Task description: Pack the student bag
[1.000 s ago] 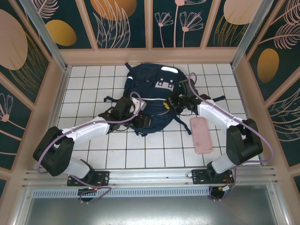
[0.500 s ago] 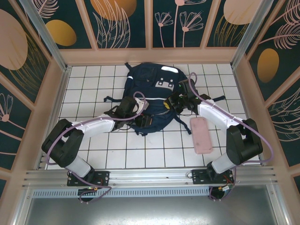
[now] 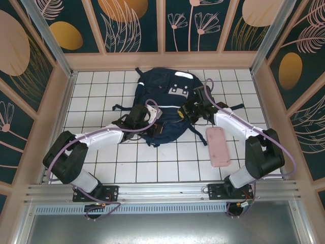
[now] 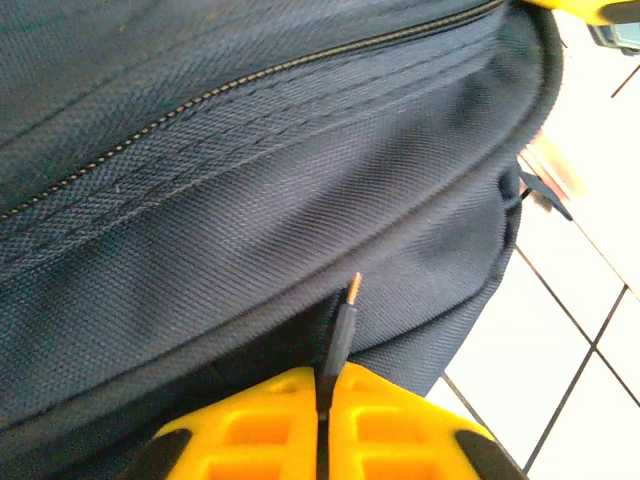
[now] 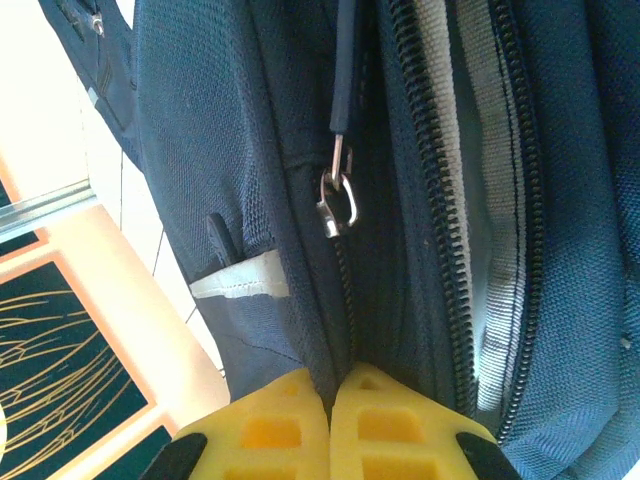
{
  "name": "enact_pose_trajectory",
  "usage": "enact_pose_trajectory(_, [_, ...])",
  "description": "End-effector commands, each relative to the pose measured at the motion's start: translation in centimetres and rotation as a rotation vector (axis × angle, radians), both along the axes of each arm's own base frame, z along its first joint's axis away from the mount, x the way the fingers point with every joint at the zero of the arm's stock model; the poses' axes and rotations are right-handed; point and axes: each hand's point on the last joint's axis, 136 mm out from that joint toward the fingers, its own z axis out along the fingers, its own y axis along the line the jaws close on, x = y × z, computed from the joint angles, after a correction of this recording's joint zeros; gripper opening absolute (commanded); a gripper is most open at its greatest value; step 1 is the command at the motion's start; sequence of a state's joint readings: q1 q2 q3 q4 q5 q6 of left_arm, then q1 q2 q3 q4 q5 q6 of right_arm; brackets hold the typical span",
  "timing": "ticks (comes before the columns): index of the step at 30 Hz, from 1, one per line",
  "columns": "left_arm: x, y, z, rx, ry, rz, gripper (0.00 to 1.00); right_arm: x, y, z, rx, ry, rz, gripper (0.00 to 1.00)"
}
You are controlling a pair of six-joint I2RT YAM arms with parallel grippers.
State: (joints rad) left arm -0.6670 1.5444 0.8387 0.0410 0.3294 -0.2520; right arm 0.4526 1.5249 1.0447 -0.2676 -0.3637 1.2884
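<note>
Between the two sets of fingers lies the backpack [image 3: 165,99], flat on the white-tiled table [image 3: 101,91], its grey patches facing up and its black straps spread to either side.

The left fingers [image 3: 154,128] sit at the near left part of the backpack. In the left wrist view these yellow fingers [image 4: 250,435] are pressed together on a thin dark cord [image 4: 340,335], whose small gold-coloured tip stands up just above them. Navy cloth rises right behind the cord. Farther beyond the fingers a closed zipper [image 4: 250,80] runs across the backpack [image 4: 250,200]. White tiles show to the right of the fingers.

The right fingers [image 3: 186,111] are at the backpack's right edge, opposite the left ones. In the right wrist view the yellow fingers [image 5: 270,430] are closed against each other, and a fold of the backpack's cloth [image 5: 200,150] runs down into the seam between them, so they appear to pinch it. Straight above them hangs a metal zipper slider [image 5: 338,205] with a dark pull. To the right of the fingers a second zipper [image 5: 440,200] stands open, with grey lining showing inside. To their left a small white label [image 5: 240,285] is sewn on the cloth.

A flat pink case [image 3: 218,146] lies on the tiles near the right fingers, on the side toward the arm bases, apart from the backpack.
</note>
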Motion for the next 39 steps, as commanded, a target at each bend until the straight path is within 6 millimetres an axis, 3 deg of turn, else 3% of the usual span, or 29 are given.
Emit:
enact_pose_trajectory(1, [0.7,1.4,0.9,0.025,-0.054,0.061,0.03,1.5,-0.5,2.9,-0.006,-0.118,-0.030,0.00])
enact_pose_trajectory(14, [-0.3,9.7,-3.1,0.336,0.021,0.366,0.00,2.6,-3.0,3.8,-0.089,-0.168,-0.125,0.00])
enact_pose_trajectory(18, [0.9,12.4,-3.4,0.430,-0.005,0.523,0.00,2.7,-2.9,4.1,-0.088,-0.179,-0.118,0.00])
enact_pose_trajectory(23, [3.3,13.9,-3.5,0.485,-0.019,0.686,0.00,2.6,-2.6,4.4,-0.080,-0.187,-0.095,0.00])
enact_pose_trajectory(32, [7.0,16.8,-2.3,0.350,-0.006,0.887,0.00,2.0,-2.9,4.7,-0.079,-0.200,-0.092,0.00])
enact_pose_trajectory(33, [7.4,16.5,-1.9,0.322,-0.008,0.876,0.04,2.0,-2.9,4.7,-0.077,-0.203,-0.088,0.00])
enact_pose_trajectory(35, [7.8,15.5,-1.3,0.279,-0.009,0.831,0.31,2.0,-2.7,4.7,-0.076,-0.206,-0.077,0.00])
enact_pose_trajectory(39, [7.5,14.3,-0.1,0.227,-0.009,0.764,0.61,2.0,-2.6,4.7,-0.102,-0.226,-0.030,0.05])
